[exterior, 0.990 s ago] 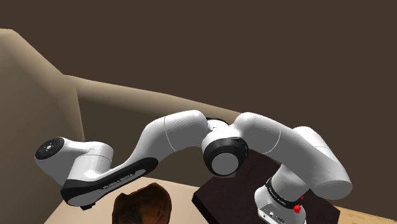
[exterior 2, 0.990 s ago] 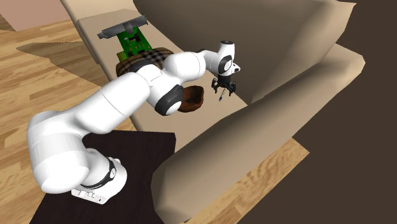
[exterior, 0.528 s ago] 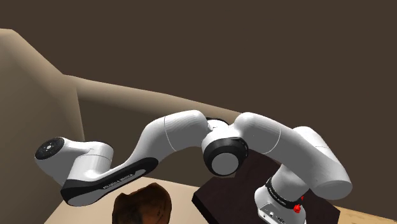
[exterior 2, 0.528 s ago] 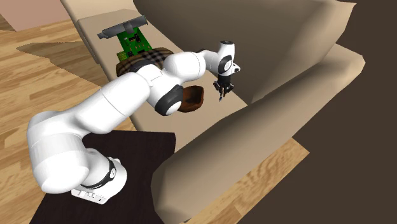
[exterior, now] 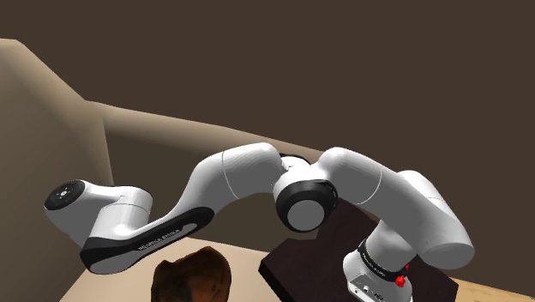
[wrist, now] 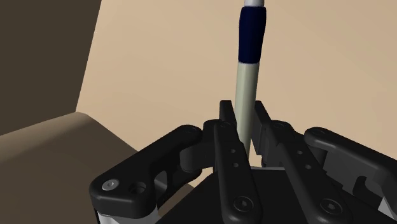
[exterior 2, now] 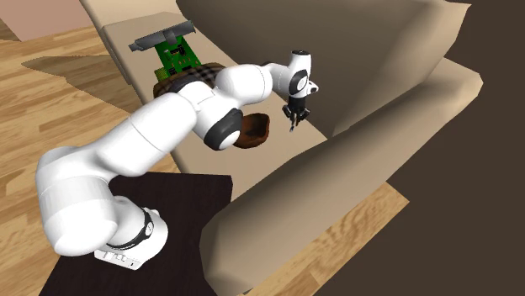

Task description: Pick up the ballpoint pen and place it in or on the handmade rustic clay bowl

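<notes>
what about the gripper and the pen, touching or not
Touching. The wrist view shows the gripper's two black fingers pressed against opposite sides of the pen's pale barrel, with no gap on either side.

Shoulder view: close beside stand point(exterior: 296, 262) at 5 o'clock, facing sofa point(exterior: 171, 137). Second exterior: farther, higher, stand at 7 o'clock. Wrist: along end effector point(wrist: 243, 118). Shared: arm point(exterior: 231, 176), bowl point(exterior: 193, 274).

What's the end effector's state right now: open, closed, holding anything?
The end effector is closed on the pen, which is clasped between its fingers.
</notes>
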